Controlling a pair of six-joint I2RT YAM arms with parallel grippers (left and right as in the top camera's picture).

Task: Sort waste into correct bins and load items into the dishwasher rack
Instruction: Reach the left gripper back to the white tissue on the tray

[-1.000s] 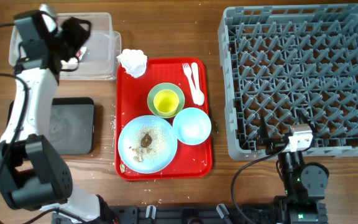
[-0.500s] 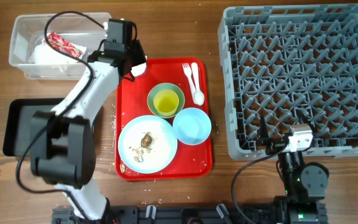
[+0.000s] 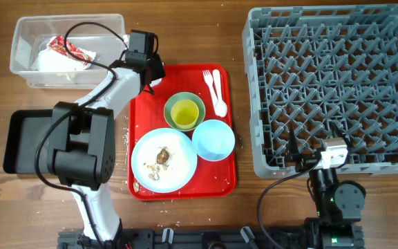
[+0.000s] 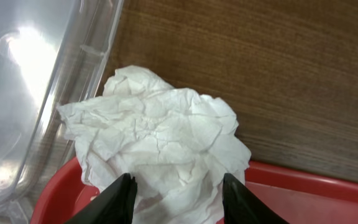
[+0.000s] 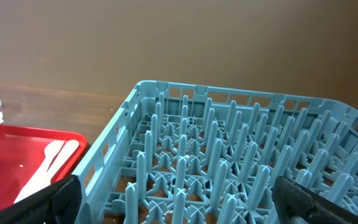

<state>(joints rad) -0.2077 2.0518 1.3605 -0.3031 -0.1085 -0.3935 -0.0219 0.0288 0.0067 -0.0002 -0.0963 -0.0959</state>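
My left gripper (image 4: 178, 194) is open, its fingers on either side of a crumpled white napkin (image 4: 160, 140) at the far left corner of the red tray. In the overhead view the left gripper (image 3: 149, 68) covers most of that napkin. The clear tub (image 3: 26, 72) holds another napkin (image 3: 47, 61) and the red-and-white wrapper (image 3: 71, 48). The black tray (image 3: 26, 142) sits left of the red tray. The blue plate (image 3: 175, 149) carries food scraps (image 3: 162, 158). My right gripper (image 5: 178, 199) is open and empty, at the front edge of the grey rack (image 3: 334, 83).
The red serving tray (image 3: 223, 181) also holds a blue bowl (image 3: 213, 140), a pale green bowl (image 3: 195, 104) with the yellow-green cup (image 3: 183, 113) in it, a white fork (image 3: 208, 80) and a spoon (image 3: 219, 95). Crumbs lie on the table left of the tray.
My left arm swung from over the clear tub to the napkin on the tray corner. The wrapper now lies in the tub. The right arm has not moved.
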